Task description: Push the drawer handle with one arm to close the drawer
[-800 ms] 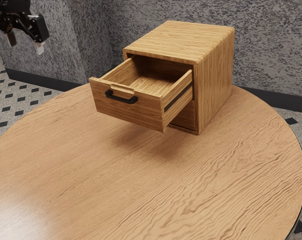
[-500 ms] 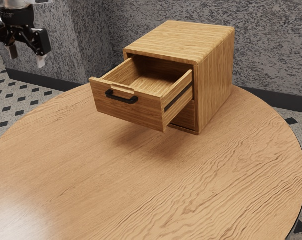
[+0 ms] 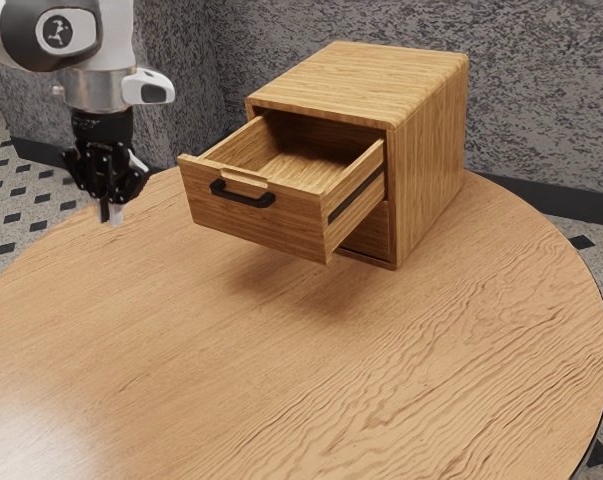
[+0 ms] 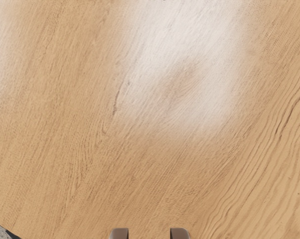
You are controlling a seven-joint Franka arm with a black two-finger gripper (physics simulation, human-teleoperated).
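Note:
My gripper (image 3: 111, 212) points downward at the exterior view's left, apart from the drawer. Seen nearly edge-on there, its fingers overlap; in the wrist view the gripper (image 4: 149, 233) has two separated fingertips with nothing between them, so it is open. The upper drawer (image 3: 256, 220) of the wooden cabinet (image 3: 431, 165) stands pulled far out, its inside bare. On its front is a black bar handle (image 3: 243, 196), level with the fingertips or slightly above them in the picture, and not touched.
Below the drawer, the round wooden table (image 3: 311, 380) carries its shadow. A lower drawer (image 3: 369, 236) sits inside the cabinet. Grey textured walls (image 3: 541, 110) rise behind. Under my hand the wrist view has the tabletop (image 4: 140, 164), with its edge at one corner.
My hand has come lower and toward the exterior view's right, turning so that its fingers now overlap there. More of the arm has come into view. The drawer and cabinet have stayed put.

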